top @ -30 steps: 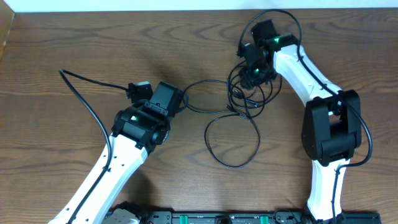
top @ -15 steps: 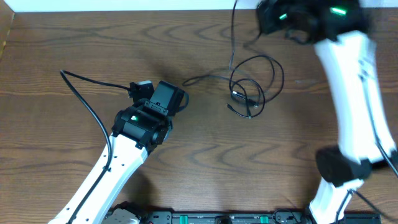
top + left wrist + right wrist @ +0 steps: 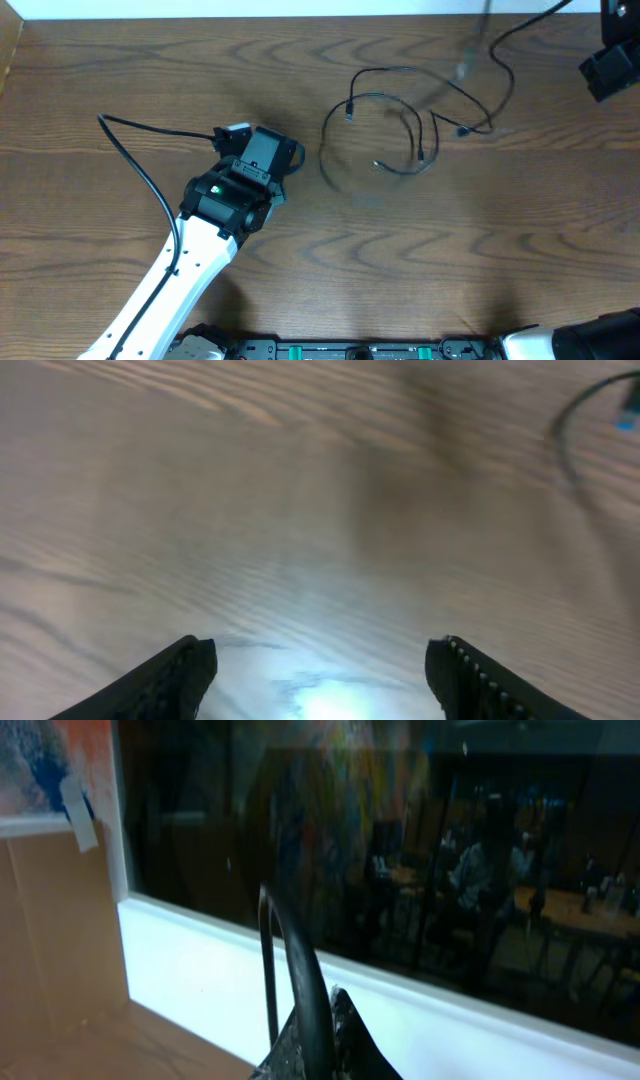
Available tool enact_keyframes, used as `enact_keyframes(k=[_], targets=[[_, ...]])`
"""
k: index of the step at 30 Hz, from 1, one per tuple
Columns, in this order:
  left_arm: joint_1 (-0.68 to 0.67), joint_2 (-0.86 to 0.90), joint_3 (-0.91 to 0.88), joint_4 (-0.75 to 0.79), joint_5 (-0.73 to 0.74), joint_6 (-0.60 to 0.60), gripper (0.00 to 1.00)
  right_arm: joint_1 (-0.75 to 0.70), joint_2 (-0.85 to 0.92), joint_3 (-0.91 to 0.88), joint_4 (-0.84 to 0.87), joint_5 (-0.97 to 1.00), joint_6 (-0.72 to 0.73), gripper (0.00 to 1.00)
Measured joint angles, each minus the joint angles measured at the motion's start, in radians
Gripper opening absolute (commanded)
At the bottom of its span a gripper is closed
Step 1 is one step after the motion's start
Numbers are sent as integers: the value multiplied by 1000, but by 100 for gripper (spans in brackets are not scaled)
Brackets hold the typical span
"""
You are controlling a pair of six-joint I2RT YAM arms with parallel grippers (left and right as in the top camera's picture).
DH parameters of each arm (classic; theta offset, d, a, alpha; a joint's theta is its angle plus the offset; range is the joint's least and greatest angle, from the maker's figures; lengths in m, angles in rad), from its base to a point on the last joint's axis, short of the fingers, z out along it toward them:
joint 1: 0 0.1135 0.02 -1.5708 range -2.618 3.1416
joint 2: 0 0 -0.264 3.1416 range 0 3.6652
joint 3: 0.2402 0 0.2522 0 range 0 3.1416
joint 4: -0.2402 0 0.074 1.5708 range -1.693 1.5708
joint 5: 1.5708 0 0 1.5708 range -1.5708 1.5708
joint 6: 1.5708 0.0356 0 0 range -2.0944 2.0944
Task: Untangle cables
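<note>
On the overhead feed the cables [image 3: 400,130] sit right of centre on the desk [image 3: 120,70], well apart from my left gripper [image 3: 262,155]. They form a loose, motion-blurred loop. The bundle runs roughly left to right, and one strand climbs toward the top edge on the side of the right arm [image 3: 612,62]. I can pick out small plug ends at the left of the loop, at its lower right, and just beyond that, but I can't say which way each one faces.

The left wrist camera shows the left gripper [image 3: 325,660] with its jaws released, bare wood between them. An arc of cord with a speck of blue curves past the upper right corner of that view.

The right gripper [image 3: 320,1035] is raised and faces a dark window above a white ledge. Its jaws are clenched on a thin cord that rises from between them.

The left arm's own thicker lead [image 3: 140,160] trails across the desk to the left.
</note>
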Motion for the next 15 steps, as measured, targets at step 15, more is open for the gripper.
enact_keyframes(k=[15], targets=[[0,46,-8,385,657,564,68,0,52,-27,-1,0,0,1]])
